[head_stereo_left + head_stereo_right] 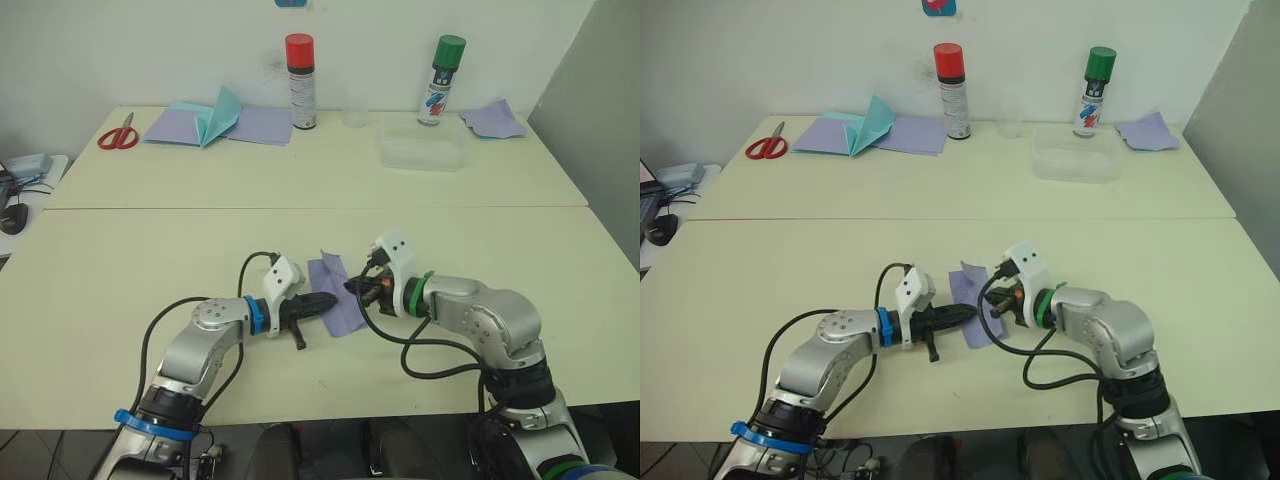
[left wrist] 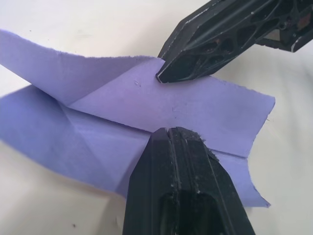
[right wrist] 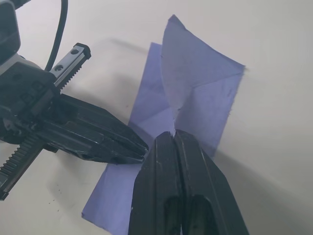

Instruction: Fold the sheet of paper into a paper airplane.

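the counter (image 1: 120,250) fills the middle of the head view, and the sheet of paper (image 1: 335,305) lies flat on it just below centre, partly folded, its long axis running from upper centre down toward the lower centre of the frame. one flap at its upper end stands up off the layer beneath. both arms meet over it from opposite sides. the left end effector (image 1: 330,300) comes in from the lower left with its fingers clenched together, the tip pressing on the paper's left half. the right end effector (image 1: 352,287) comes in from the right, likewise clenched with the edge of the paper's upper layer between the fingers, its tip on the paper close to the raised flap. the two tips sit near each other across the crease, so the right arm looks better placed to push that flap down.
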Available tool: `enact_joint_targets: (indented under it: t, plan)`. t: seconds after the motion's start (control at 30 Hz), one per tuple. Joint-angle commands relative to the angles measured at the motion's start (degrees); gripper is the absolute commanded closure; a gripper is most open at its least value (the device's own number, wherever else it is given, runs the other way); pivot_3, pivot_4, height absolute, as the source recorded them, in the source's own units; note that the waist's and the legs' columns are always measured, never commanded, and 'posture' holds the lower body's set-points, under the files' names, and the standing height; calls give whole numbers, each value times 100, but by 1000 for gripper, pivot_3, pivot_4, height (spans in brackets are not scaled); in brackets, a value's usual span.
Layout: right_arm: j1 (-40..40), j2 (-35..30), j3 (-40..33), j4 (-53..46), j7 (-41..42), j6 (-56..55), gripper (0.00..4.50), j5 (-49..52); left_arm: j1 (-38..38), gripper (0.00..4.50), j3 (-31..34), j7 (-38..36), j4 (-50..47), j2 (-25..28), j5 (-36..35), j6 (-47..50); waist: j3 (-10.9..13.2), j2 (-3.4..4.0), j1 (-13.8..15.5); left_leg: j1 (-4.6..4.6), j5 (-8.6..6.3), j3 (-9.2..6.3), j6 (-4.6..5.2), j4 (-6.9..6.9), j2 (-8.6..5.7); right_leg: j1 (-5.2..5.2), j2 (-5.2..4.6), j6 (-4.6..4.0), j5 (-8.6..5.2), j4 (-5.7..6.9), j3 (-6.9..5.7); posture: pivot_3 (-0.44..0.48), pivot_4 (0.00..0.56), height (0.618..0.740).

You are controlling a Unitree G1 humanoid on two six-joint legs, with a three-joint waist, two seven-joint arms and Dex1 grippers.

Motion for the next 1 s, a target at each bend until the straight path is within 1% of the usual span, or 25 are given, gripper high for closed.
enact_joint_targets:
  t: [0.03, 0.1, 0.23, 0.33, 0.47, 0.57, 0.7, 0.8, 0.9, 1.0]
  plan:
    - [18, 48, -187, -67, -56, 27, 4457, 147, -100, 4500, -65, 23, 23, -44, 109, -164, 0, 0, 0, 0, 0, 0, 0, 0, 0, 0, 1, 0, 0, 1, 0, 0, 150, 740]
    - [15, 136, -299, -107, -101, 161, 4457, 238, -168, 4500, -101, 123, 166, -61, 263, -228, 0, 0, 1, 1, 0, 0, 0, 0, 0, 0, 3, 0, 0, 3, 1, 0, 150, 740]
    - [-113, 752, -1051, -280, -447, 996, 4457, 614, -270, 4500, -223, 232, 431, -22, 586, -356, 0, 0, 2, 1, 0, -2, 0, 4, 1, 0, 6, 0, 0, 10, 2, 0, 150, 740]
    - [-231, 1084, -1564, -418, -684, 1573, 4457, 717, -291, 4500, -251, 244, 518, -5, 699, -410, 0, 0, 1, 7, 0, -1, 0, 5, 3, 0, 6, 0, 0, 20, 3, 0, 150, 740]
    - [-331, 1355, -2290, -611, -958, 2238, 4457, 755, -336, 4500, -236, 250, 620, -3, 762, -480, -3, 1, 0, 7, 0, -1, 0, 10, 4, 2, 3, 0, 0, 23, 1, 0, 150, 740]
    - [-247, 1419, -2588, -690, -1181, 2316, 4457, 889, -353, 4500, -339, 168, 663, 50, 812, -399, -4, 2, -4, 8, 0, 0, 0, 11, 3, 3, 3, 0, 0, 23, 2, 0, 150, 740]
    - [-194, 1172, -2728, -650, -1293, 2316, 4457, 820, -333, 4500, -477, 45, 696, 104, 876, -339, -6, 4, -16, 9, 0, 0, 0, 11, 0, 4, 3, 0, 0, 24, 2, 0, 150, 740]
    - [-266, 803, -2669, -519, -1194, 2159, 4457, 738, -263, 4500, -632, -106, 686, 232, 954, -346, -9, 5, -25, 10, 0, 1, 0, 11, -1, 5, 3, 0, 0, 23, 3, 0, 150, 740]
    - [-241, 368, -2419, -341, -963, 1836, 4457, 744, -257, 4500, -684, -205, 704, 288, 967, -397, -11, 7, -28, 12, 0, 3, 0, 11, -2, 6, 3, 0, 0, 22, 5, 0, 150, 740]
    - [-162, 106, -2256, -171, -784, 1615, 4457, 768, -276, 4500, -693, -292, 736, 297, 958, -467, -13, 7, -30, 15, 0, 3, 0, 11, -4, 8, 7, 0, 0, 22, 6, 0, 150, 740]
